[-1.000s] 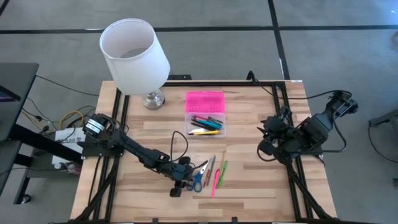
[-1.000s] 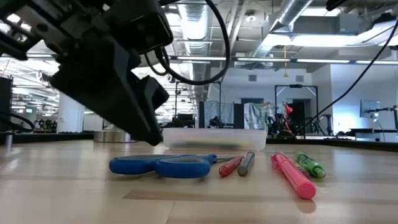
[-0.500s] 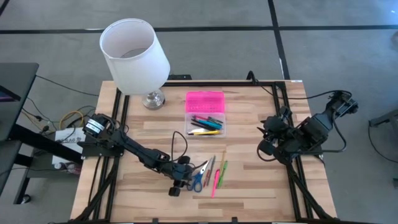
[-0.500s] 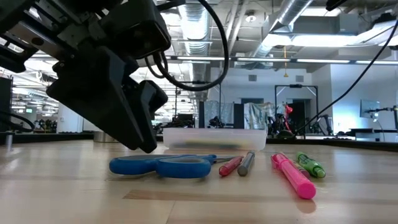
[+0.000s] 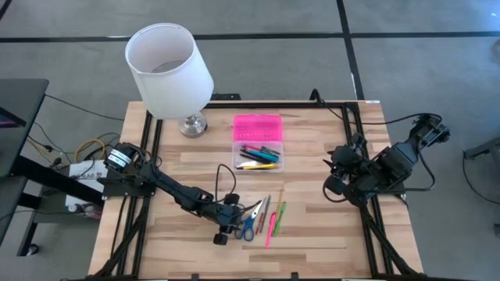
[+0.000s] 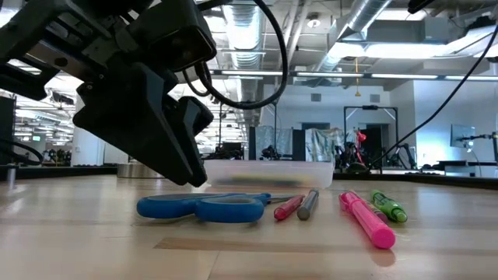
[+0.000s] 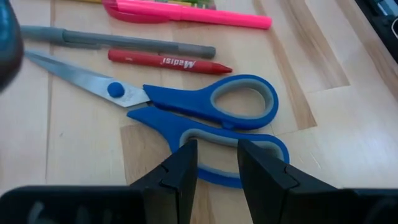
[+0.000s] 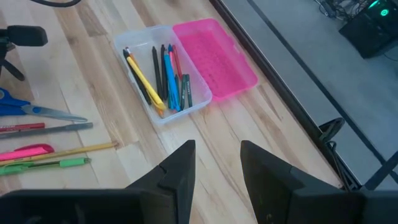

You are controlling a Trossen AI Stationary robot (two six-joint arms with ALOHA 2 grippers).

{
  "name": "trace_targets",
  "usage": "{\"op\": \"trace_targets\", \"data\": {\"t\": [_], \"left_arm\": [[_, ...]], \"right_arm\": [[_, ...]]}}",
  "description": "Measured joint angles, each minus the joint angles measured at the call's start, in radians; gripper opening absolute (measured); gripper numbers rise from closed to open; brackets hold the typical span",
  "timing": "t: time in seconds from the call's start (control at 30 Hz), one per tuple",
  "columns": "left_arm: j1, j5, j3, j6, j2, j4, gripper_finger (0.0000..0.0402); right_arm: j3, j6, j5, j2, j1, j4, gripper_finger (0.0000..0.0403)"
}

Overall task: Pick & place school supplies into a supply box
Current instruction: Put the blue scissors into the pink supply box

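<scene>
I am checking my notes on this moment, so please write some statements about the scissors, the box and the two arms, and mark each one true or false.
1. The left pincer is open just above the handles of the blue scissors. True.
2. The scissors already lie inside the supply box. False: they lie on the table, beside a red crayon and a grey pen.
3. The supply box is open, with several pens in its clear base. True.
4. The right pincer holds a pink marker. False: it is open and empty, at the table's right side.
5. The white lamp stands at the table's far left corner. True.
</scene>
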Motion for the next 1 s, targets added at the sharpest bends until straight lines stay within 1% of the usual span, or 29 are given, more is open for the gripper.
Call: {"op": "trace_targets", "data": {"t": [0.3,0.5,0.63,0.9,1.0], "left_arm": [[0.000,-0.016,0.000,-0.012,0.000,0.036,0.0107],[0.000,-0.028,0.006,-0.022,0.000,0.109,0.0107],[0.005,-0.071,0.023,-0.017,0.000,0.113,0.0107],[0.033,-0.073,0.023,-0.024,0.001,0.108,0.0107],[0.040,-0.093,0.023,-0.038,0.011,0.128,0.0107]], "right_arm": [[0.000,0.000,0.000,0.000,0.000,0.000,0.0121],[0.000,0.000,0.001,0.000,0.000,0.000,0.0121],[0.000,0.000,0.016,0.000,0.000,0.000,0.0121],[0.000,0.006,0.017,0.000,0.000,0.000,0.0121],[0.000,0.018,0.018,0.000,0.000,0.000,0.0121]]}}
